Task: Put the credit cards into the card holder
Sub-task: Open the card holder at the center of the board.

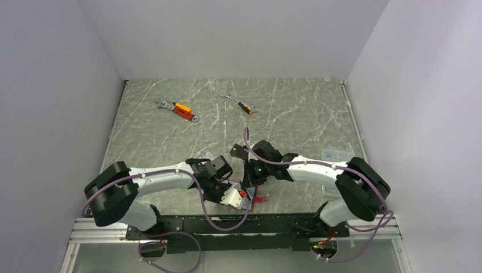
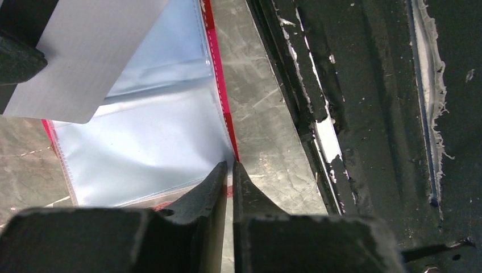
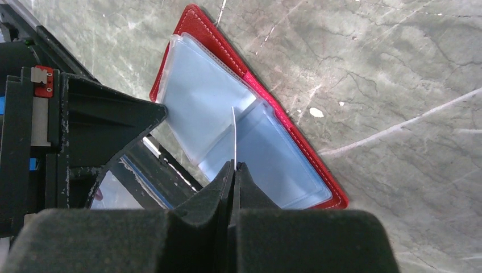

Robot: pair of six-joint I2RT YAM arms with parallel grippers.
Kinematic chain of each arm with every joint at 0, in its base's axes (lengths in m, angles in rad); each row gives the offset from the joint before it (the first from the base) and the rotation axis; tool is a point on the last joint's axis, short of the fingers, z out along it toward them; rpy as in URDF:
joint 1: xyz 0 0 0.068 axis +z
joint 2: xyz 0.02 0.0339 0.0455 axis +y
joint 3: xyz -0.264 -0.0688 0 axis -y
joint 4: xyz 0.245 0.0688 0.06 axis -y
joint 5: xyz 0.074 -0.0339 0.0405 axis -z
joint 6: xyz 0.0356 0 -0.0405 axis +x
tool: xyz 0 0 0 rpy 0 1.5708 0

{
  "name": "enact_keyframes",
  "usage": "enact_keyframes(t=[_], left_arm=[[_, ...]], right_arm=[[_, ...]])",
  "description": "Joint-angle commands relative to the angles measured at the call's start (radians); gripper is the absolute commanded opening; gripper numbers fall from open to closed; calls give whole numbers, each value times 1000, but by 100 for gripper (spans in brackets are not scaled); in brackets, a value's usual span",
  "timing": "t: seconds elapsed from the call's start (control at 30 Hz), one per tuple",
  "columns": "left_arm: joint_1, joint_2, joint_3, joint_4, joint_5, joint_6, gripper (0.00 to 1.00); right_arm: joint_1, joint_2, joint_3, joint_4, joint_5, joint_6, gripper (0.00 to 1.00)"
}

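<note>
Black left gripper (image 2: 233,165), jaws almost together, pinches the red edge of the open card holder (image 3: 284,156) at the near centre of the table (image 1: 295,114). Right gripper (image 3: 233,165) is clamped on 1 silver-grey card (image 2: 85,51), its corner over the pale pockets. 2 wrenches (image 1: 181,109) lie at the far side.

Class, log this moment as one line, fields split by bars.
left gripper: pinching red leather-like folding card holder | right gripper: shut on thin pale-grey rectangular card | card: over the open holder

Card (image 2: 91,51) seemingly overlaps card holder (image 3: 202,96); wrenches (image 1: 178,109) lie behind.
</note>
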State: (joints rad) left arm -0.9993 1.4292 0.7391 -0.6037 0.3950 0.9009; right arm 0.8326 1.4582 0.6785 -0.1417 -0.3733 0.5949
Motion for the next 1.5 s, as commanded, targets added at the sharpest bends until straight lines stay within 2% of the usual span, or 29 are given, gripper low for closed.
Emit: enact_keyframes(t=[0.0, 0.2, 0.37, 0.57, 0.77, 0.97, 1.1, 1.2, 1.33, 1.47], left_arm=[[-12, 10, -1, 43, 29, -57, 10], [-12, 61, 40, 88, 4, -164, 0], [-14, 144, 81, 74, -33, -233, 0], [-21, 156, 110, 65, -58, -328, 0], [-20, 188, 202, 11, -29, -382, 0], [9, 246, 274, -4, 1, -415, 0], [32, 248, 261, 8, -8, -411, 0], [46, 237, 278, -17, 51, -400, 0], [47, 196, 295, -96, 121, -268, 0], [45, 149, 276, -164, 122, -115, 0]], right_arm=[[-13, -30, 45, -72, 31, -42, 0], [-23, -77, 26, -58, 48, -6, 0], [-23, -100, 1, -17, 41, 31, 0], [-23, -128, -62, 18, 40, 70, 0], [-27, -159, -98, 37, 102, 95, 0], [-24, -176, -91, 28, 58, 79, 0], [-2, -218, -142, 51, 90, 99, 0], [1, -214, -170, 74, 128, 112, 0], [0, -164, -156, 80, 142, 91, 0], [-2, -130, -135, 79, 137, 77, 0]])
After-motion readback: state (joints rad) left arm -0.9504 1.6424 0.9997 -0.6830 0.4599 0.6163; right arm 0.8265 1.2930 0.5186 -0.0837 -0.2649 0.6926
